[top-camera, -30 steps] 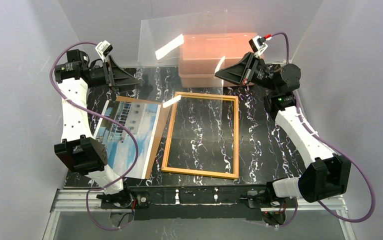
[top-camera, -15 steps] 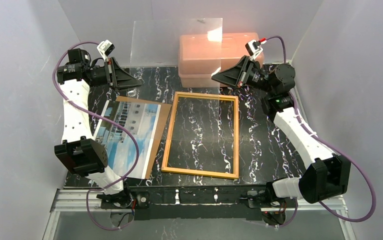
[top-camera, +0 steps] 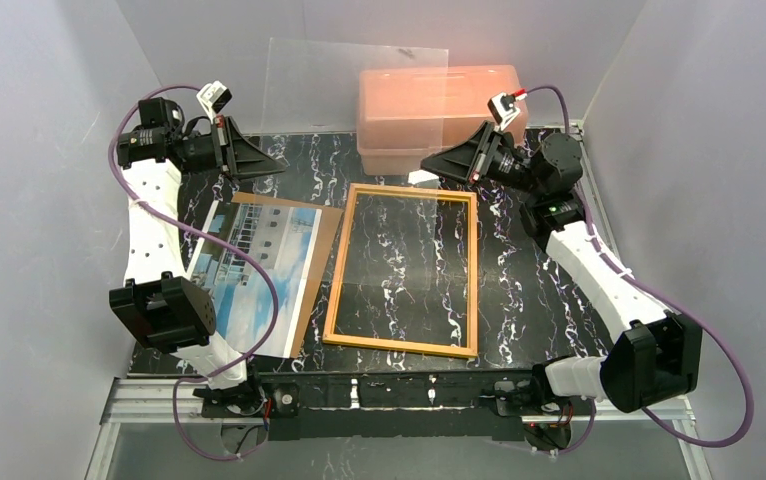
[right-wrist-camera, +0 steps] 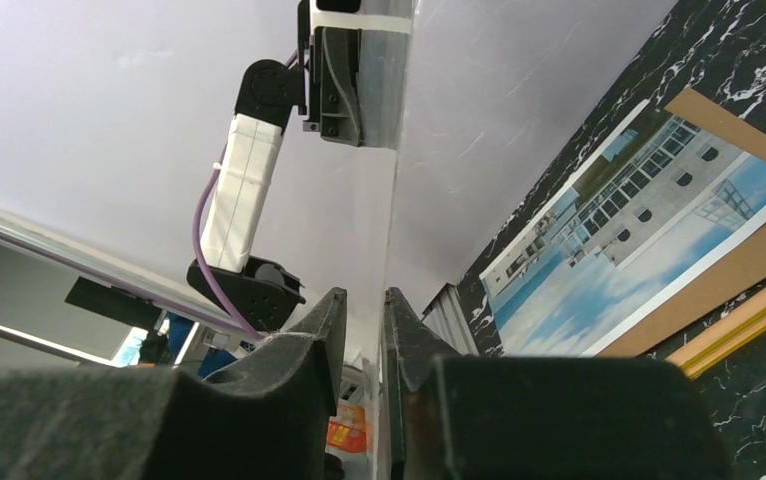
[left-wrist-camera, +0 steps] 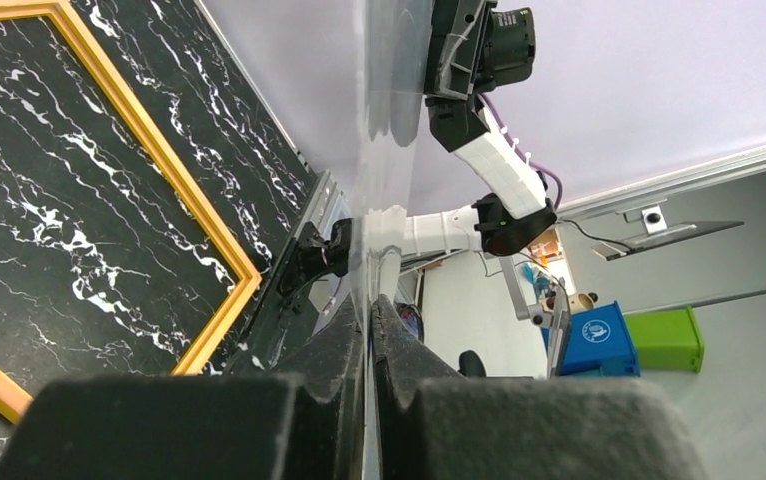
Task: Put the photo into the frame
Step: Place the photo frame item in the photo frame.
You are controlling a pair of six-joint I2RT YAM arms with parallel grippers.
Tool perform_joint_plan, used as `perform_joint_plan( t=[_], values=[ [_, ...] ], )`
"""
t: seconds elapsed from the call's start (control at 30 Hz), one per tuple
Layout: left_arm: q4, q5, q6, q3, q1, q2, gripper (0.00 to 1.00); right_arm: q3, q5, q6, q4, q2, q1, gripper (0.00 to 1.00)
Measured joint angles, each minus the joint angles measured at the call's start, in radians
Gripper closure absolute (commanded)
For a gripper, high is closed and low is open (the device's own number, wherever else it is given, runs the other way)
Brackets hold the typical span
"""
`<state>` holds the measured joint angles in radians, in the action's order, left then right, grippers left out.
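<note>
The photo (top-camera: 249, 275) lies face up on a brown backing board (top-camera: 326, 228) at the left of the table. To its right lies the frame (top-camera: 474, 270), yellow-orange, its opening showing bare table. A clear pane (top-camera: 339, 85) stands upright at the back between both grippers. My left gripper (top-camera: 277, 164) is shut on the pane's left end; the left wrist view shows the pane (left-wrist-camera: 384, 100) pinched edge-on between the fingertips (left-wrist-camera: 368, 305). My right gripper (top-camera: 426, 166) is at the pane's right end. Its jaws (right-wrist-camera: 364, 295) stand slightly apart, with the pane (right-wrist-camera: 396, 150) against one finger only.
A salmon-pink plastic box (top-camera: 439, 105) stands at the back, behind the pane and close to my right gripper. White walls close in the table on three sides. The black marbled table (top-camera: 519, 300) shows to the right of the frame.
The pane has tilted a little, its right end now lower. My left gripper closed on its left end. My right gripper dropped lower and its jaws parted a little.
</note>
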<state>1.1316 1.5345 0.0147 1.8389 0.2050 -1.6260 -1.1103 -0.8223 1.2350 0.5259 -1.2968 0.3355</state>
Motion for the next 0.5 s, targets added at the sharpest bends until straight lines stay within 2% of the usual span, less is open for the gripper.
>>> perform_joint_plan(
  t=[0.1,0.3,0.43,0.5],
  values=[
    [-0.017,0.000,0.014,-0.006,0.000,0.001,1.00,0.009,0.012,0.001,0.001,0.000,0.020,0.63],
    [-0.099,-0.002,0.084,-0.067,-0.001,0.018,1.00,0.016,0.040,-0.005,0.000,0.000,0.060,0.72],
    [-0.153,-0.009,0.123,-0.112,-0.007,0.041,1.00,0.029,0.061,-0.010,-0.005,0.000,0.070,0.74],
    [-0.172,-0.017,0.134,-0.130,-0.014,0.051,1.00,0.030,0.069,-0.013,-0.011,0.000,0.072,0.79]
  ],
)
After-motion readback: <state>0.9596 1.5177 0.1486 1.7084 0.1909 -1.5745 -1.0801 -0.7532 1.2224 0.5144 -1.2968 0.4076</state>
